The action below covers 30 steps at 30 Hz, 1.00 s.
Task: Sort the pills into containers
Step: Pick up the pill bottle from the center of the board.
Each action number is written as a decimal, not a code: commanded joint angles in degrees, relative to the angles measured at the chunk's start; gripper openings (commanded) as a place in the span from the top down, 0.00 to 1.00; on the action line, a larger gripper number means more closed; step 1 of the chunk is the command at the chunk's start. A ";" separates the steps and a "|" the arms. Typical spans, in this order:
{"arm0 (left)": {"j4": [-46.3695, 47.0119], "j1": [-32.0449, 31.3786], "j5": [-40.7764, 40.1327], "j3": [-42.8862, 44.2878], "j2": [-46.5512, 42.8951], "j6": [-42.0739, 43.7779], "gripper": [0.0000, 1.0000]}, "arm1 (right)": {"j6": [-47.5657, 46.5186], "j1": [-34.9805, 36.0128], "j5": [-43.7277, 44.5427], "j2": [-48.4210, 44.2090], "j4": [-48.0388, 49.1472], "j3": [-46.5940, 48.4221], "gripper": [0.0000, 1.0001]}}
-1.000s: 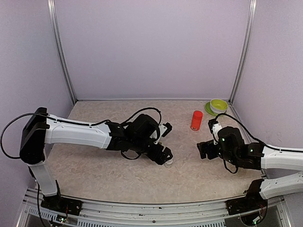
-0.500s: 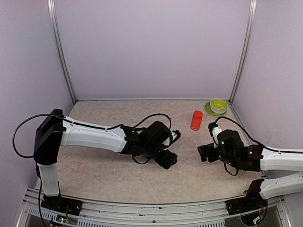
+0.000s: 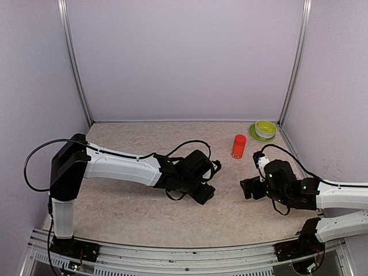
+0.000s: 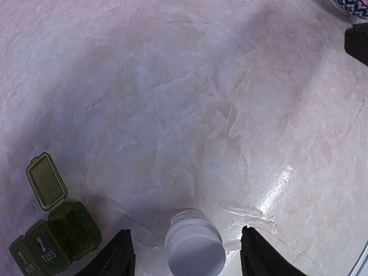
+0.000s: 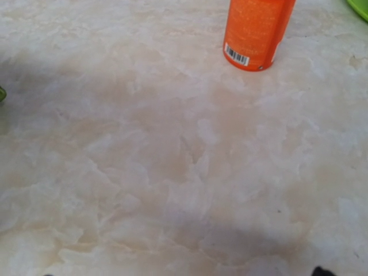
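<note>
1. A beige marbled tabletop [image 3: 132, 213] is seen beneath both arms.
2. The left gripper [image 4: 185, 241] is seen low at mid-table, its jaws spread either side of a tiny clear white-capped bottle [image 4: 194, 250] without touching it.
3. The right gripper [image 3: 248, 187] is held low to the right, jaws spread wide.
4. A red-orange cylindrical plastic bottle [image 3: 238, 146] is stood upright, further back.
5. The dark-green square plastic containers [image 4: 57, 238] are laid near the tiny clear white-capped bottle, one lid flipped open.
</note>
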 commanded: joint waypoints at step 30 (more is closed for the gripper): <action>6.28 2.34 5.44 -5.05 -6.59 -0.37 0.91 | -6.87 -0.33 -14.52 -6.40 12.10 -5.68 0.05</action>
